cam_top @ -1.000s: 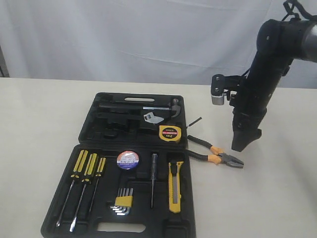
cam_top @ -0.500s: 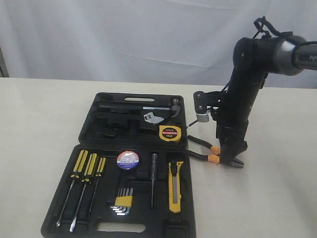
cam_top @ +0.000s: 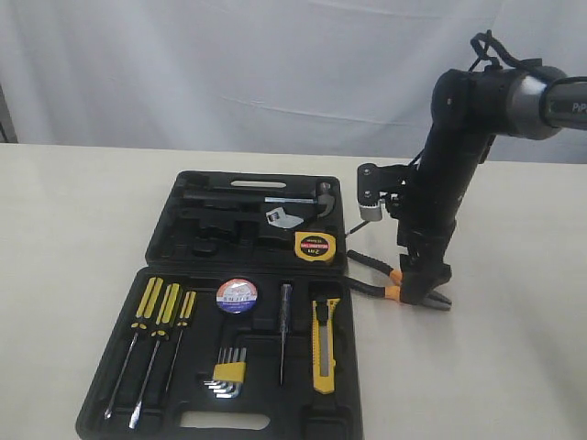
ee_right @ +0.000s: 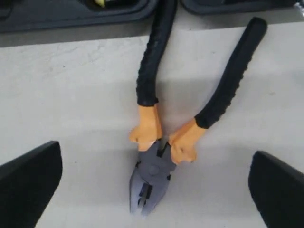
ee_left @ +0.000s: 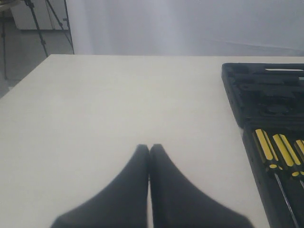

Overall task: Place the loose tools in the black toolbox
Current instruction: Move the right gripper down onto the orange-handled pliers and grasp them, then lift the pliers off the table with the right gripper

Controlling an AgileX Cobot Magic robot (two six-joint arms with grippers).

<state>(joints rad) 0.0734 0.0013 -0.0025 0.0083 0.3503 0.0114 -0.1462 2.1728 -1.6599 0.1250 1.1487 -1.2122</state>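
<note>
The black-and-orange-handled pliers [cam_top: 376, 291] lie on the table just right of the open black toolbox [cam_top: 161, 231]. My right gripper [cam_top: 427, 290] points down over the pliers' head, open. In the right wrist view its fingers [ee_right: 29, 181] stand far apart on either side of the grey head of the pliers [ee_right: 151, 173], not touching it. The tape roll [cam_top: 237, 295], the yellow "2m" tape measure [cam_top: 315, 246] and the utility knife [cam_top: 324, 344] all lie inside the box. My left gripper [ee_left: 150, 148] is shut and empty over bare table, left of the box [ee_left: 237, 95].
Yellow-black screwdrivers [cam_top: 158, 321], hex keys [cam_top: 229, 374], a tester pen [cam_top: 285, 330] and a hammer [cam_top: 275, 198] sit in the box's slots. The pliers' handles reach up to the box's edge [ee_right: 71, 16]. A white curtain hangs behind the table.
The right arm has swung left and down from beside the pliers until its gripper is over the pliers' head. In the last half second it barely shifted. The tools have not moved.
</note>
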